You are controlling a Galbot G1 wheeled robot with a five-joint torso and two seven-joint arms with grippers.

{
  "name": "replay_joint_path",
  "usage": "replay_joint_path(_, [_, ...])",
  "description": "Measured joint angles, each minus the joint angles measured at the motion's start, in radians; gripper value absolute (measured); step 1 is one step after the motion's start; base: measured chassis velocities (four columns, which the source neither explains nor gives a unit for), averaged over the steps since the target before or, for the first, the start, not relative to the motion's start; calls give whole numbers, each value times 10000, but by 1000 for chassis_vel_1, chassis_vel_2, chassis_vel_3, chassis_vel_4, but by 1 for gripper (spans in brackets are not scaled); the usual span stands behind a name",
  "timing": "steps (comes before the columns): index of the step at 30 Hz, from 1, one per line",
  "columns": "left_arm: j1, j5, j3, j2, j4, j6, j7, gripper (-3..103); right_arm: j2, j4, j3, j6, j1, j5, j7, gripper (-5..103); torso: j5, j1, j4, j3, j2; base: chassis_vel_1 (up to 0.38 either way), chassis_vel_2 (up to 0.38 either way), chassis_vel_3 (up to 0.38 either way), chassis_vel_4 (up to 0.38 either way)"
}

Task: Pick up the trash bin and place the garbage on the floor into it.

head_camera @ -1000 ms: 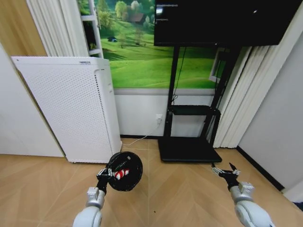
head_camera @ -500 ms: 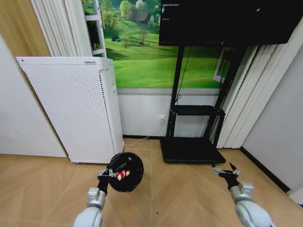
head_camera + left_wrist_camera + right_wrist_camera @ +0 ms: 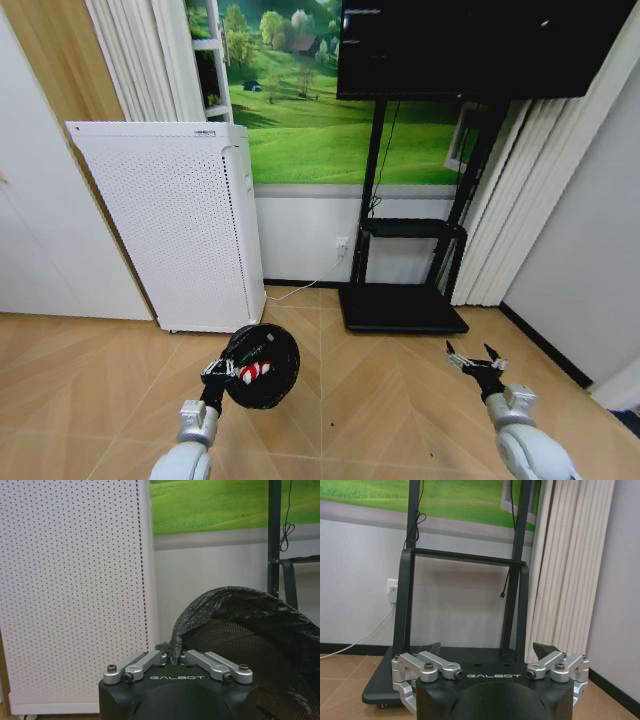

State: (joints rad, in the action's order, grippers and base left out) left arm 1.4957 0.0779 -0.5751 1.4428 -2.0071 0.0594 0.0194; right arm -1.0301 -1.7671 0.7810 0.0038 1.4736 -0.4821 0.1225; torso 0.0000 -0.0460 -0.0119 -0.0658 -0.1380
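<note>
My left gripper is shut on the rim of the trash bin, a small black round mesh basket held above the floor with its mouth toward the head camera. In the left wrist view the left gripper pinches the bin's black liner edge, and the trash bin curves off beside it. Inside the bin lies a piece of garbage, a white-and-red crumpled scrap. My right gripper hangs open and empty over bare parquet; the right wrist view shows the right gripper with its jaws wide apart.
A tall white perforated appliance stands against the wall at the left. A black TV stand with a screen above occupies the middle back, its base resting on the floor. Pleated curtains and a grey wall close the right side.
The whole head view has shifted, so the camera turned; appliance and stand slid right. The left gripper keeps hold of the bin, and the right gripper stays open.
</note>
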Motion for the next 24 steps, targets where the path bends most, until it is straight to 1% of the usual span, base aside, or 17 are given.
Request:
replay_joint_path(4, [60,8,-35,5,-17,8,-16,4,0,-1,0,0,1,1,0,100,-2,3,3,1,-1,113,-129,-132,120])
replay_joint_path(5, [170,28,-64,-15,-66,58,-64,4,0,0,0,0,1,0,0,100,0,2,-4,0,-1,-14,-23,-55,-19])
replay_joint_path(7, [272,53,-81,-47,-107,92,-107,4,0,0,0,0,1,1,0,100,1,1,-1,-1,0,0,0,0,0])
replay_joint_path(9, [660,170,-149,-169,-198,154,-194,4,0,0,0,0,0,0,0,100,0,-3,3,-3,0,-70,39,63,-62])
replay_joint_path(10, [660,170,-149,-169,-198,154,-194,4,0,0,0,0,0,0,0,100,0,-3,3,-3,0,-54,63,63,-62])
replay_joint_path(11, [980,244,-263,-258,-218,156,-247,4,0,0,0,0,-1,0,-1,100,0,-4,8,-4,1,-54,50,77,-46])
replay_joint_path(13, [1414,306,-458,-363,-180,159,-413,4,-1,0,0,0,-1,0,0,100,0,-4,7,-3,0,-20,37,55,6])
replay_joint_path(16, [1584,320,-534,-417,-125,199,-514,4,0,-1,0,0,-1,0,0,100,0,-4,6,-4,0,1,8,18,7])
replay_joint_path(19, [1888,599,-786,-596,110,484,-802,4,0,0,0,0,0,0,0,100,1,-3,3,-3,0,0,0,0,0])
replay_joint_path(20, [1888,599,-786,-596,110,484,-802,4,0,0,0,0,0,0,0,100,1,-3,3,-3,0,0,0,0,0])
replay_joint_path(22, [1891,880,-985,-662,367,663,-923,4,0,0,0,0,0,0,0,100,-3,-3,1,-2,0,0,0,0,0])
replay_joint_path(24, [1870,1038,-1060,-681,493,722,-941,4,0,-1,0,0,-1,0,0,100,1,-3,1,-2,0,0,0,0,0])
